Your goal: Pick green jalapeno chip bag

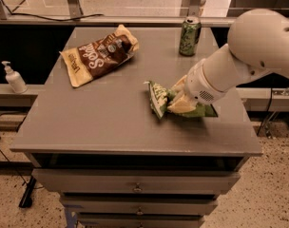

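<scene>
The green jalapeno chip bag [158, 98] lies on the grey table [97, 122], right of the middle, crumpled with its left end standing up. My gripper [180, 101] comes in from the right on the thick white arm [239, 61] and sits on the bag's right half. Its cream fingers [182, 106] are closed on the bag, which bunches up between them. The bag still rests on the tabletop. The right part of the bag is hidden under the gripper.
A brown-and-tan chip bag [99, 53] lies at the back left. A green drink can [189, 36] stands at the back right, behind the arm. A white pump bottle [14, 78] stands on a ledge to the left. Drawers [137, 188] are under the tabletop.
</scene>
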### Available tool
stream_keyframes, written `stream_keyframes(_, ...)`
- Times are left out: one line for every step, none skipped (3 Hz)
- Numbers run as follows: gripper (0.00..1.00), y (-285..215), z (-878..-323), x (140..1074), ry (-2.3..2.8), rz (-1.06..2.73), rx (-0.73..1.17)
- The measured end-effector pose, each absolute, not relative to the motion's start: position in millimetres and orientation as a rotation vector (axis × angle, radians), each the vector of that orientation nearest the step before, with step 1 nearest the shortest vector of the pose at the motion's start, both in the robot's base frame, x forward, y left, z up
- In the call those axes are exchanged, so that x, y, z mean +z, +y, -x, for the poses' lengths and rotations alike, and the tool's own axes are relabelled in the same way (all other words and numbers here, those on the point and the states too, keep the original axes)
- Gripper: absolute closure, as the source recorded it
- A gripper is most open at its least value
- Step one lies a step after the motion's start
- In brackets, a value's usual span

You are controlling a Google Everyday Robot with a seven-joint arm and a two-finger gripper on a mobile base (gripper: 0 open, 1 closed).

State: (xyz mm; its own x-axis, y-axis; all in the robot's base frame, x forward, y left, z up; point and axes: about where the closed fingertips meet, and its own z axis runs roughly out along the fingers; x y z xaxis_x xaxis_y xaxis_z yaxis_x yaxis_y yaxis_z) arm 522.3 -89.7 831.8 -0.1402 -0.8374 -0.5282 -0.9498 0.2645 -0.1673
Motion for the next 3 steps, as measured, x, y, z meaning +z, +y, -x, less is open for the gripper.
stream_keyframes(1.0,-89.6,-522.3,831.8,2.015,1.61,0.28)
stream_keyframes(0.84,-89.6,-522.3,831.8,2.015,1.61,0.28)
stream_keyframes(0.61,-89.5,-522.3,831.9,2.015,1.61,0.28)
